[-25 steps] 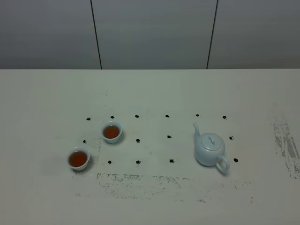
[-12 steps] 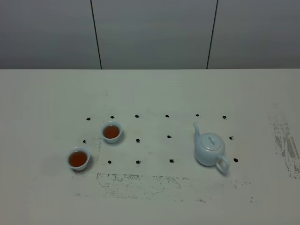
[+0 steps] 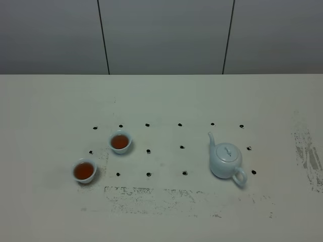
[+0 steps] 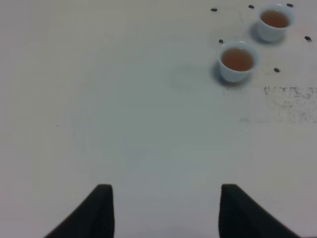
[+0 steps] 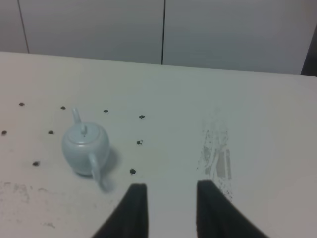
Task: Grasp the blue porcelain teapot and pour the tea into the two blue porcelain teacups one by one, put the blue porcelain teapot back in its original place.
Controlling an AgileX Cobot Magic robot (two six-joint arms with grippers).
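Note:
The blue porcelain teapot (image 3: 226, 160) stands upright on the table at the right, lid on, spout pointing away and handle toward the front; it also shows in the right wrist view (image 5: 85, 145). The two blue porcelain teacups stand at the left, both holding brown tea: one (image 3: 120, 141) further back, one (image 3: 85, 171) nearer the front; both show in the left wrist view (image 4: 238, 61) (image 4: 275, 21). My left gripper (image 4: 166, 210) is open and empty, well away from the cups. My right gripper (image 5: 168, 208) is open and empty, apart from the teapot. Neither gripper shows in the exterior high view.
Small black dots (image 3: 148, 151) mark a grid on the white table (image 3: 166, 101). Scuffed grey patches lie along the front (image 3: 151, 196) and at the right edge (image 3: 308, 156). A grey panelled wall (image 3: 161, 35) stands behind the table.

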